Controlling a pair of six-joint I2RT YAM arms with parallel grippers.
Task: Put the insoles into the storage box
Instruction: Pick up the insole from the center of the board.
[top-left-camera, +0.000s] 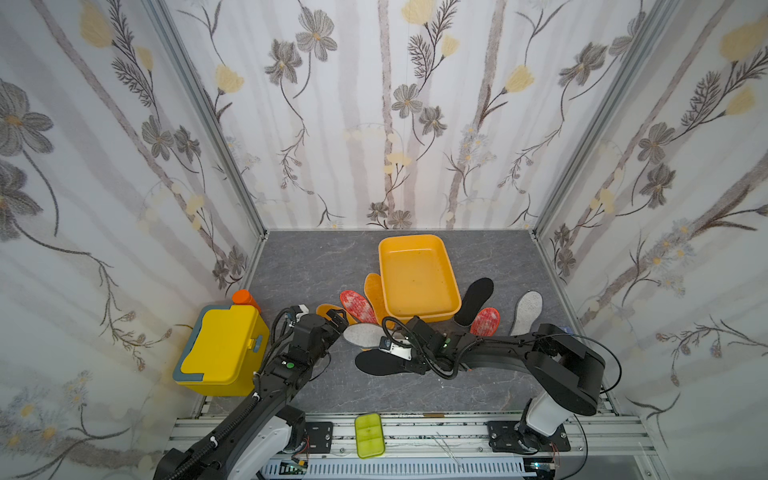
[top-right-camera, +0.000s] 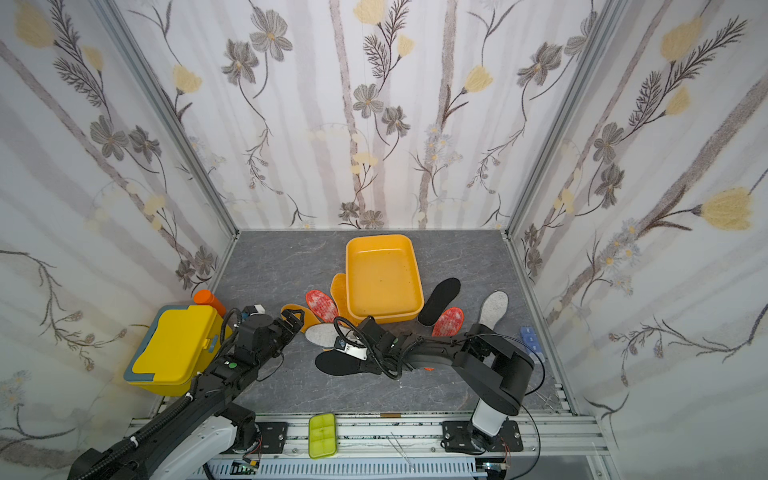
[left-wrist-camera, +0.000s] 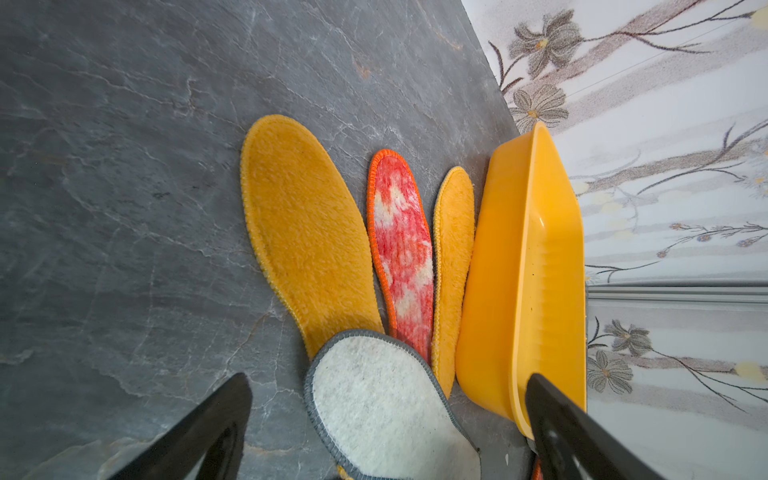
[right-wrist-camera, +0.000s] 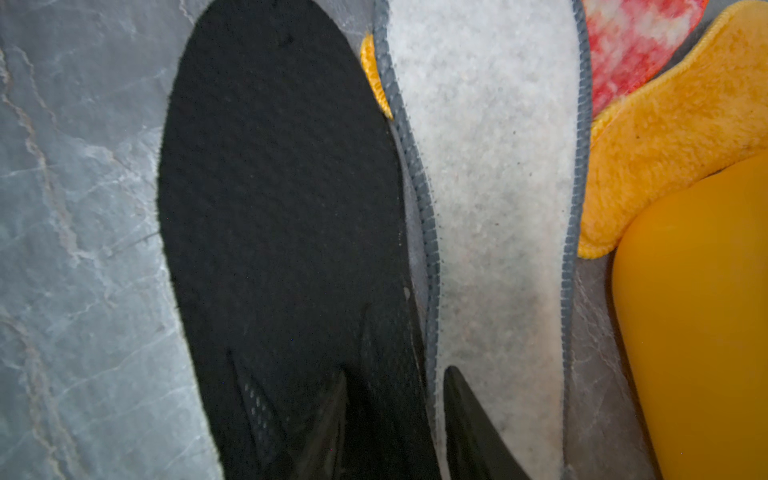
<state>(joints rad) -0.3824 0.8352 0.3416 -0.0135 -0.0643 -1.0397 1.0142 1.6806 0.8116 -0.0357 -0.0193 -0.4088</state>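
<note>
The yellow-orange storage box (top-left-camera: 415, 274) (left-wrist-camera: 519, 270) stands empty at the back middle of the grey table. To its left lie two orange-yellow insoles (top-left-camera: 374, 291) (top-left-camera: 326, 309), a red speckled insole (top-left-camera: 357, 305) and a grey-white felt insole (top-left-camera: 361, 334). To its right lie a black insole (top-left-camera: 476, 299), a red one (top-left-camera: 486, 321) and a grey-white one (top-left-camera: 528, 309). My left gripper (left-wrist-camera: 388, 378) hovers open over the felt insole's end (left-wrist-camera: 386, 407). My right gripper (right-wrist-camera: 395, 374) has narrowed its jaws on the back edge of another black insole (right-wrist-camera: 282, 208) (top-left-camera: 376, 361), which lies beside the felt one (right-wrist-camera: 490, 187).
A yellow lidded box (top-left-camera: 224, 353) with an orange-capped bottle (top-left-camera: 245, 298) behind it stands at the left wall. A lime-green tray (top-left-camera: 369, 434) rests on the front rail. A small blue item (top-right-camera: 530, 337) lies at the right wall. Papered walls enclose three sides.
</note>
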